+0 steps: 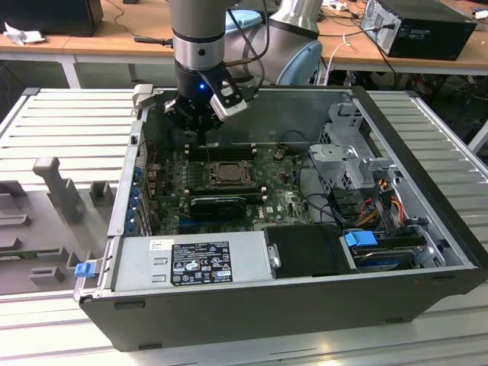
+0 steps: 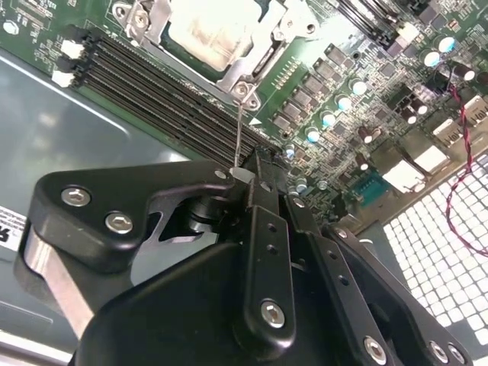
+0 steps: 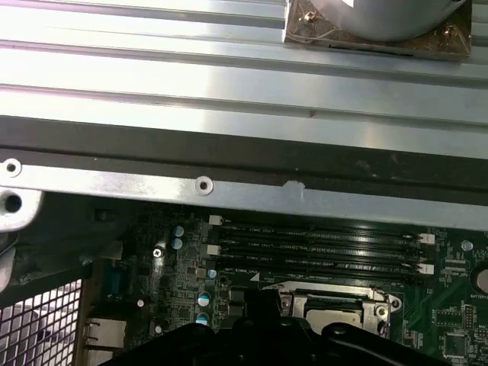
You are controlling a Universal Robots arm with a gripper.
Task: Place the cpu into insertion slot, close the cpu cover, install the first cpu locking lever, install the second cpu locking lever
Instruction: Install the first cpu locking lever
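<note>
open computer case (image 1: pixel 305 305) on slatted table (image 1: pixel 69 114)

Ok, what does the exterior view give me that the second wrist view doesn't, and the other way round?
The exterior view adds the open computer case, its power supply, the drive cage, and the gripper hanging over the motherboard close to the insertion slot. The second wrist view adds the cpu, its pale face framed by the cpu cover, and a thin locking lever running from the socket's corner to the gripper's tip. Both share the gripper, the insertion slot and the memory slots.
</note>
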